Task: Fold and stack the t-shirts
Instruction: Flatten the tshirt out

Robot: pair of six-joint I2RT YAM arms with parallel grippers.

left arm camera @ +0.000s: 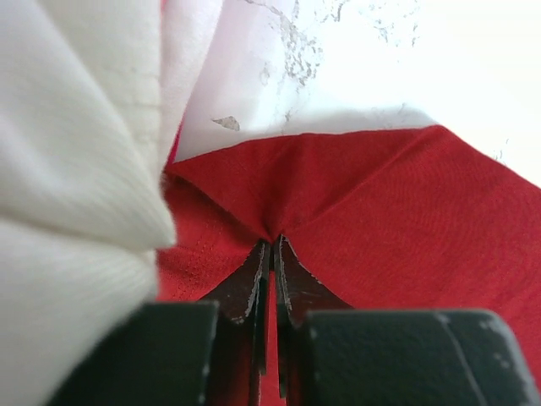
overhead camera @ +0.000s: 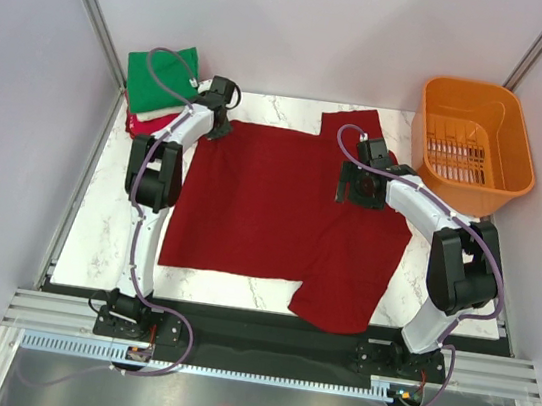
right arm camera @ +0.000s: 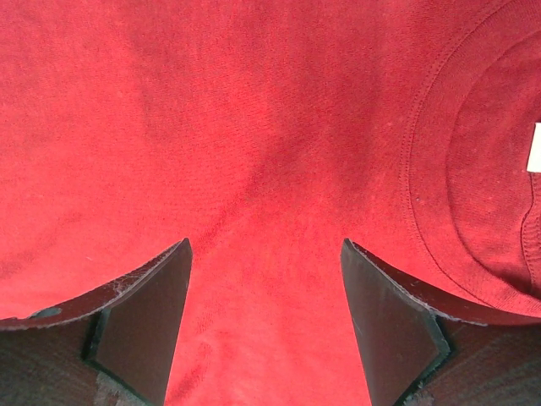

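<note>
A large dark red t-shirt point(overhead camera: 270, 213) lies spread on the marble table. My left gripper point(overhead camera: 219, 127) is at its far left corner, jaws shut on a pinch of the red cloth point(left arm camera: 279, 182). My right gripper point(overhead camera: 358, 193) is open and low over the shirt near its collar point(right arm camera: 473, 169), with red cloth between the fingers point(right arm camera: 139, 313). A stack of folded shirts, green point(overhead camera: 159, 78) on top, white and pink-red point(overhead camera: 146, 125) below, sits at the far left. The white one point(left arm camera: 76, 169) fills the left of the left wrist view.
An orange plastic basket point(overhead camera: 474, 141) stands at the back right, off the table's corner. Grey walls close in on both sides. The shirt's lower right part hangs over the table's near edge point(overhead camera: 237, 304).
</note>
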